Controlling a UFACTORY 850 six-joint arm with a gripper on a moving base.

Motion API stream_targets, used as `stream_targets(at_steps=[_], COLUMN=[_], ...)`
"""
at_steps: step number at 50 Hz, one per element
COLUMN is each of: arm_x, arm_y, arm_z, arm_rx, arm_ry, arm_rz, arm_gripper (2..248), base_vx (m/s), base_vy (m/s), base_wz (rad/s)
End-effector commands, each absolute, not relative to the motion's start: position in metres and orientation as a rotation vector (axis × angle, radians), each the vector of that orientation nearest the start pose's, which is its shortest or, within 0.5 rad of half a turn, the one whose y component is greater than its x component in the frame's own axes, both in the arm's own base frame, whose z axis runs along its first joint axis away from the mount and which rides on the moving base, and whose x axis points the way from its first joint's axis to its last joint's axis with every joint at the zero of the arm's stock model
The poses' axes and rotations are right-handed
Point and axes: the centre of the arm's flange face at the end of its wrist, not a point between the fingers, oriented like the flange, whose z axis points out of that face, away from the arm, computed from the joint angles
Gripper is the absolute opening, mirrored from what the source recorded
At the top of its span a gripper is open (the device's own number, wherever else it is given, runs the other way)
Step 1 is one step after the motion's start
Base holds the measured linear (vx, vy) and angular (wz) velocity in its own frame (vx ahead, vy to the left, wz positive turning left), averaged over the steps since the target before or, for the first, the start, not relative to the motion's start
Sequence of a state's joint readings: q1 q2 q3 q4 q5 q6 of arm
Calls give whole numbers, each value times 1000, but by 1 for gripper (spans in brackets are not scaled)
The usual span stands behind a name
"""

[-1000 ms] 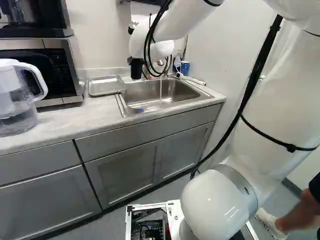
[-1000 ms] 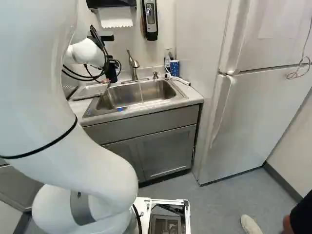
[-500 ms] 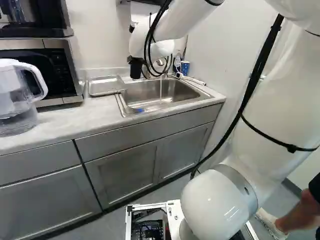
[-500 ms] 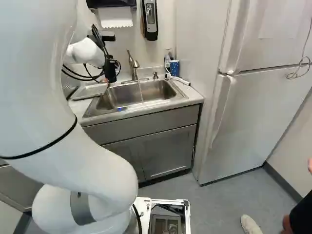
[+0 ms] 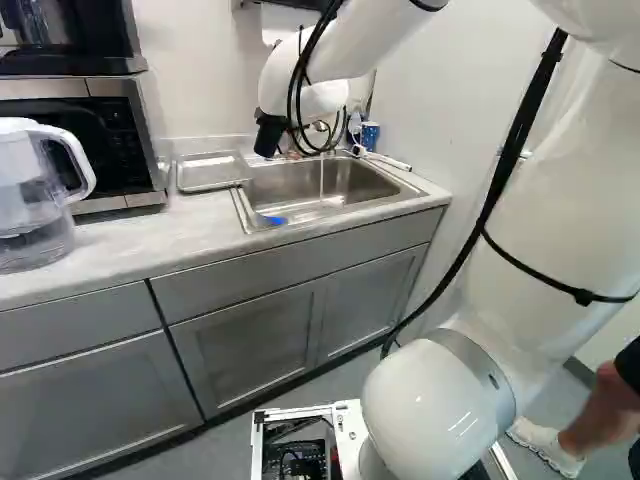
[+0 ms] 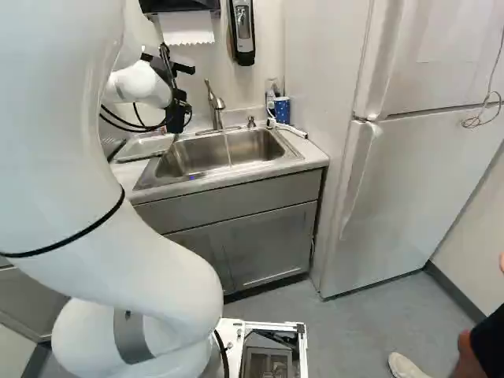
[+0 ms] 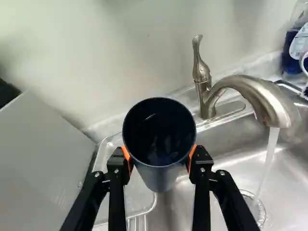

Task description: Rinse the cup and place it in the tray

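Gripper: between ten and eleven o'clock in the right base view; its two fingers grip the cup from opposite sides, orange pads against its wall.
Cup: dark blue, tilted so its open mouth faces the wrist camera; held above where tray and sink meet, near eleven o'clock in the left base view.
Faucet: brushed metal, its lever at one o'clock from the cup, twelve pointing straight ahead of the gripper.
Stream of water: falls from the spout into the sink between three and four o'clock from the cup, apart from it.
Sink: stainless steel, just above the middle of the left base view.
Tray: metal, rimmed, beside the sink at ten o'clock in that view.
Bottle: blue liquid and white label, print too small to read; between two and three o'clock from the cup.
Blue patterned cup: by the wall, one o'clock in the right base view.
Water filter pitcher: on the counter, nine o'clock in the left base view.
Refrigerator: three o'clock in the right base view.
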State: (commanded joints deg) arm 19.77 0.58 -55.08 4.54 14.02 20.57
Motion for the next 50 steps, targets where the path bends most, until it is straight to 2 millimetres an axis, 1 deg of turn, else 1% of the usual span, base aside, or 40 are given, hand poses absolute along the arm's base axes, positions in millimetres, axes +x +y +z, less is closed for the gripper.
stream_targets(at_steps=[50], arm_x=[487], arm_y=[173], arm_z=[606], arm_rx=[-2031], arm_ry=[661], arm_rz=[-1192], arm_gripper=[124], base_vx=[0], base_vy=[0], base_wz=[0])
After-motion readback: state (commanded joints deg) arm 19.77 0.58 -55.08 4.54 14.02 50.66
